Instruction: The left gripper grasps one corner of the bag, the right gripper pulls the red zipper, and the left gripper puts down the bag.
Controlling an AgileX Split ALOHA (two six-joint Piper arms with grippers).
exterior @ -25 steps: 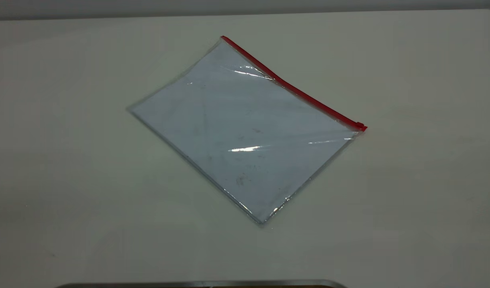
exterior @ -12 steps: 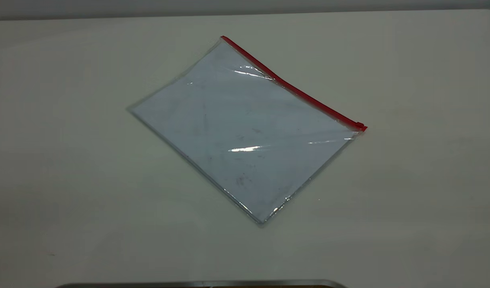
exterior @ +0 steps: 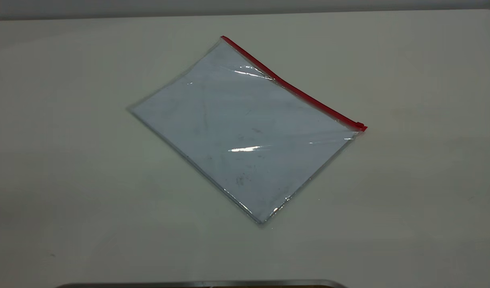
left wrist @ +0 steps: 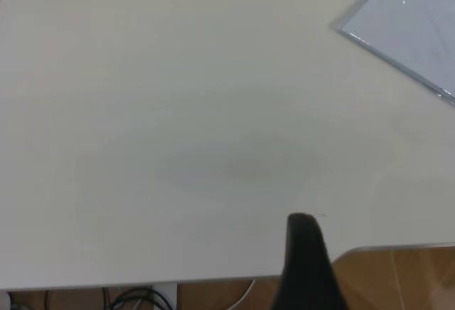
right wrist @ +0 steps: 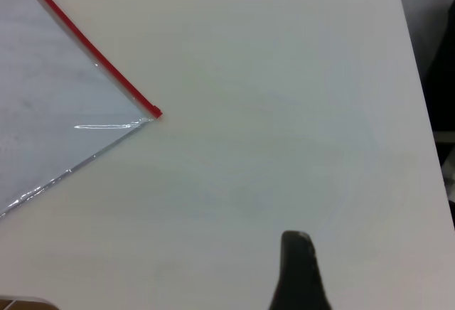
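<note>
You are seeing the bag [left wrist: 416, 29] running off the upper right frame edge; both grippers' finger states are staying unreadable.

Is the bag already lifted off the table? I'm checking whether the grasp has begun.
No, the bag lies flat on the table in the exterior view, with no pincer touching it.

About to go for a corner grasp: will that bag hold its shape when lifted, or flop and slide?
The bag lies flat with ripples and glare streaks, so it is probably thin, light film and will likely droop from one corner. Its glossy surface may slide on the smooth table. The red zipper edge looks slightly stiffer.
</note>
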